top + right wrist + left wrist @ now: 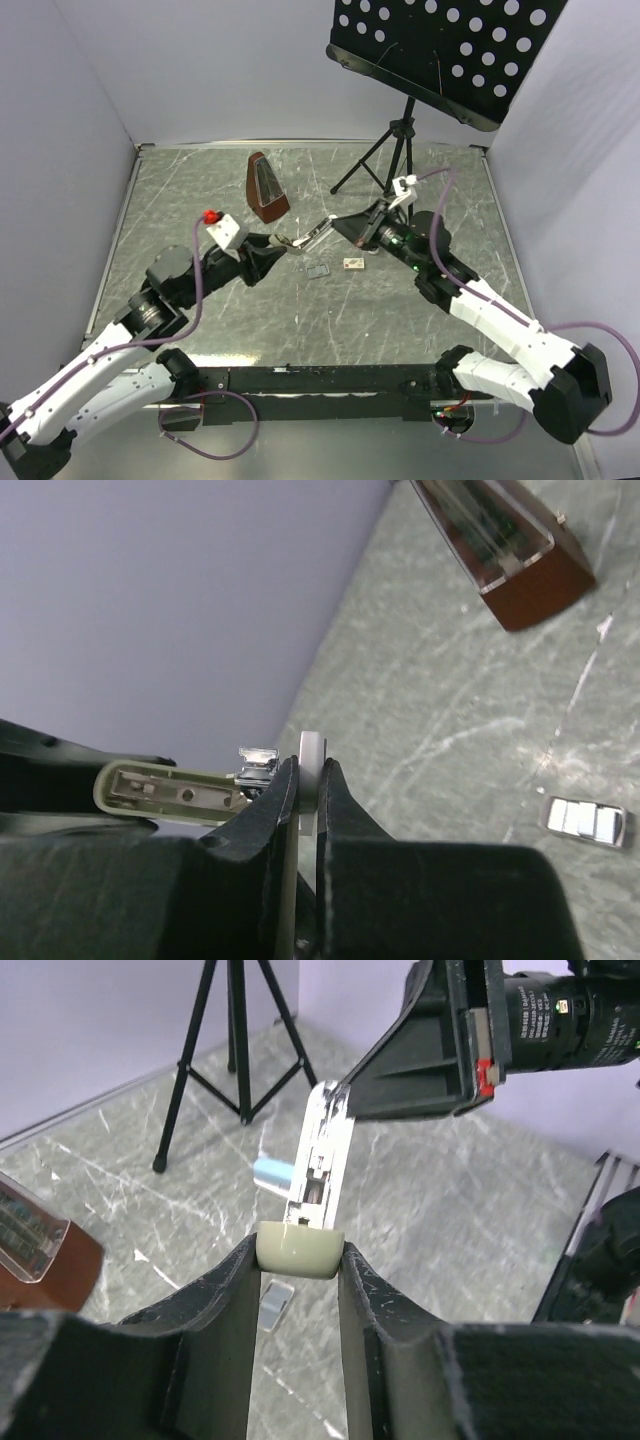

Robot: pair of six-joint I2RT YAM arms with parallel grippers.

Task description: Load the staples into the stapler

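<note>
two grippers hold the stapler (322, 1150): left gripper (298, 1255) clamps its cream end, right gripper (305, 775) is pinched tight on its metal arm.

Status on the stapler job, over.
Left gripper clamped on stapler base. Right gripper pinching its raised metal arm. Staple box on table, untouched. Nothing in the way.
</note>
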